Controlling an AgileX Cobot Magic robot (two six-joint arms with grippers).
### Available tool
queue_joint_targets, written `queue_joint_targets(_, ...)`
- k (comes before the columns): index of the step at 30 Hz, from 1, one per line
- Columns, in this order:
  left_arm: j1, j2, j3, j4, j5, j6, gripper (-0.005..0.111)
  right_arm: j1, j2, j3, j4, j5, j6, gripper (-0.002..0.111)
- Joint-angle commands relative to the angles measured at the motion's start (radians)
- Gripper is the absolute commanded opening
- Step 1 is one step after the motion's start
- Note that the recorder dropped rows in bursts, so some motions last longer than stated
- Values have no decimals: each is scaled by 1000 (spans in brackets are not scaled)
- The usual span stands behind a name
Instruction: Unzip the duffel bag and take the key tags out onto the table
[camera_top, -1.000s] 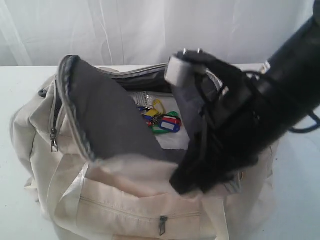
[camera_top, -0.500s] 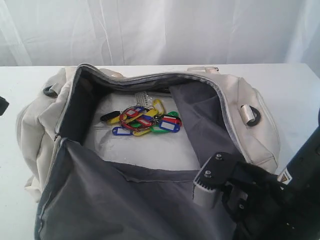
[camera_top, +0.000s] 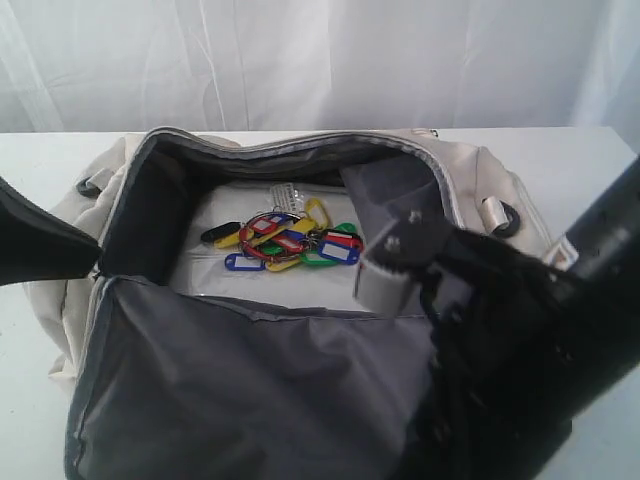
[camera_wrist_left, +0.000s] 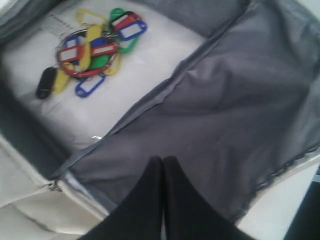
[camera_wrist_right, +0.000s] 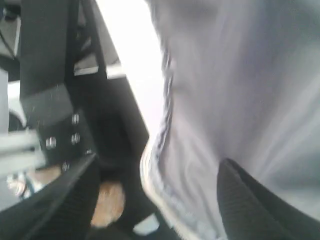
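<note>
Bag (camera_top: 60, 300) sits on the table (camera_top: 35, 180), main zip fully open, and its top flap (camera_top: 250, 390) is folded out toward the exterior cam with the dark grey lining up

Key tags (camera_top: 290, 240) are inside the bag, bunched on the pale floor panel toward the far wall, not yet on the table. Red, blue, yellow, green and one black tag are visible, and nothing touches them

Left gripper (camera_wrist_left: 162, 162): fingers pressed together and empty, hovering over the lined flap near the zip edge, with the tags (camera_wrist_left: 92, 50) well apart from it. Exterior cam only shows a dark bit of that arm at the left edge

Right gripper (camera_wrist_right: 157, 162): fingers spread wide. The flap's hem runs through the gap but isn't pinched, so it's not gripping. View is blurry. That arm (camera_top: 520, 350) covers the bag's near right corner in the exterior cam
</note>
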Motion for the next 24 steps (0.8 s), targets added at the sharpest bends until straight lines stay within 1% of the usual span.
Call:
queue_joint_targets(1,1,37,6,-87,47,70,0,2,-8,-117,-9,-65,48,55)
queue_joint_targets(4,1,95,6,-81,96,70,0,2,2,-125,-9,-132,71,44)
queue_joint_targets(6,1,140,7,-83,134,70,0,2,33,-117,-14,-111,71,37)
queue_joint_targets(10,1,252,7,-87,188,74,0,2,116,-70,-40,-112,71,29)
queue_joint_targets(14,1,373,7,-87,191,86,0,2,212,-40,-142,-127,87,28)
queue_joint_targets(19,1,483,7,-54,191,76,0,2,293,-36,-406,-117,328,28)
queue_joint_targets(21,1,513,7,-12,191,28,0,0,305,-36,-499,-101,418,28)
queue_joint_targets(24,1,536,7,70,186,-51,0,-1,304,-36,-575,-97,488,28)
